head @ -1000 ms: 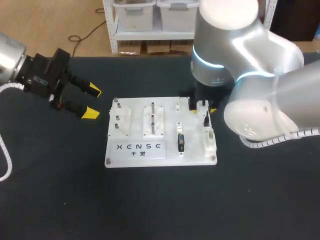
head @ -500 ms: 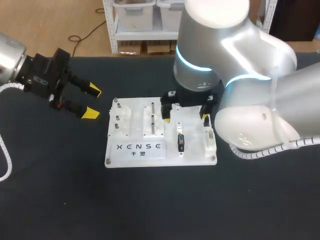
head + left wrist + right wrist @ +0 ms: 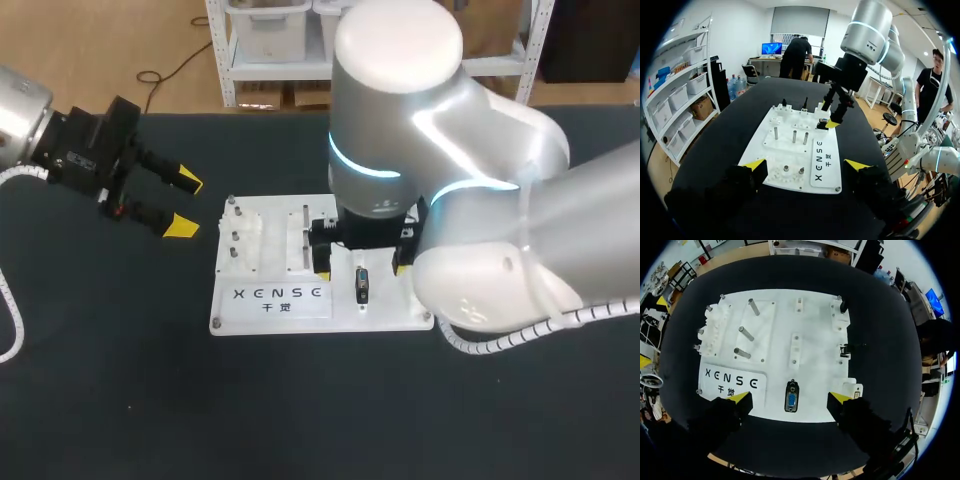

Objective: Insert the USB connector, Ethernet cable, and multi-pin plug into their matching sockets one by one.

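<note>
— Two grippers are seen; how is the left gripper [image 3: 186,205] held?
— Spread wide, nothing grasped, over the dark surface [image 3: 100,350] beside the white board [image 3: 270,300].
— And the right gripper [image 3: 360,270]?
— Released too, held over the board. The multi-pin plug [image 3: 791,399] lies on the board between its fingers [image 3: 741,397], untouched.

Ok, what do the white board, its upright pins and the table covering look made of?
The white board looks like matte plastic: uniformly white, moulded raised blocks. The pins seem metal: grey, slight sheen. The table covering is probably dark fabric or mat: dull, no reflections.
</note>
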Available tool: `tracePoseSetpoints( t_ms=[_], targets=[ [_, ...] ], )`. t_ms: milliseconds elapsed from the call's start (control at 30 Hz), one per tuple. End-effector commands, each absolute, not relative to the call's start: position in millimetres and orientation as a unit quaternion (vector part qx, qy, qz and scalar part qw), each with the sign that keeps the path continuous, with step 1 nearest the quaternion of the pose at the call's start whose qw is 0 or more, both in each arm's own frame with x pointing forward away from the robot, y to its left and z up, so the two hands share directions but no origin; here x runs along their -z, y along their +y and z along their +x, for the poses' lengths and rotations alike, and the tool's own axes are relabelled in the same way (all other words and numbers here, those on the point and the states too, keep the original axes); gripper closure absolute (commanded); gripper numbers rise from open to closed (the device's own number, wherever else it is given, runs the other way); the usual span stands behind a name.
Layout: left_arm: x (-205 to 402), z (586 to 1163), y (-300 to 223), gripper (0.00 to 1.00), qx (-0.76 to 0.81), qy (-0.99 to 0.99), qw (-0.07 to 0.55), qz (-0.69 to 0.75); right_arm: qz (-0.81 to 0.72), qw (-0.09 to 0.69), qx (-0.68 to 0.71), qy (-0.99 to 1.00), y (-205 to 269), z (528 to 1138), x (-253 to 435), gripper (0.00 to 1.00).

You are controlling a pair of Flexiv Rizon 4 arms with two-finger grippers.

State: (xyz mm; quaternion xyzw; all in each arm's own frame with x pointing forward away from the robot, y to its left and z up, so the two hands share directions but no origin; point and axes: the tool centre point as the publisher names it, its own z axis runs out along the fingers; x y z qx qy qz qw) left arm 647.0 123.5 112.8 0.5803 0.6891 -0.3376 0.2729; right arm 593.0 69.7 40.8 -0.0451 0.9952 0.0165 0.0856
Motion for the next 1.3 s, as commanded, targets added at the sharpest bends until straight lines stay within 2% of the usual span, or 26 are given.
tracePoseSetpoints(
  t_ms=[33, 300, 333, 467, 567, 767, 900, 1000, 1100, 1300],
  targets=[
    [-112, 647, 124, 0.00, 0.339, 0.688, 0.273, 0.581, -0.041, 0.084, -0.016, 0.996, 71, 593, -32, 0.00],
    [-112, 647, 124, 0.00, 0.339, 0.688, 0.273, 0.581, -0.036, 0.069, -0.009, 0.997, 76, 597, -21, 0.01],
    [-112, 647, 124, 0.00, 0.339, 0.688, 0.273, 0.581, -0.035, 0.068, -0.008, 0.997, 76, 598, -21, 0.04],
    [-112, 647, 124, 0.00, 0.339, 0.688, 0.273, 0.581, -0.033, 0.067, -0.006, 0.997, 75, 600, -18, 0.36],
    [-112, 647, 124, 0.00, 0.339, 0.688, 0.273, 0.581, -0.030, 0.067, -0.003, 0.997, 73, 601, -16, 0.50],
    [-112, 647, 124, 0.00, 0.339, 0.688, 0.273, 0.581, -0.027, 0.066, 0.003, 0.997, 69, 602, -12, 0.55],
    [-112, 647, 124, 0.00, 0.339, 0.688, 0.273, 0.581, -0.026, 0.065, 0.005, 0.998, 68, 602, -10, 0.62],
    [-112, 647, 124, 0.00, 0.339, 0.688, 0.273, 0.581, -0.026, 0.065, 0.004, 0.998, 67, 602, -10, 0.78],
    [-112, 647, 124, 0.00, 0.339, 0.688, 0.273, 0.581, -0.027, 0.069, 0.000, 0.997, 67, 601, -13, 1.00],
    [-112, 647, 124, 0.00, 0.339, 0.688, 0.273, 0.581, -0.022, 0.088, -0.007, 0.996, 63, 604, -29, 1.00]
  ],
)
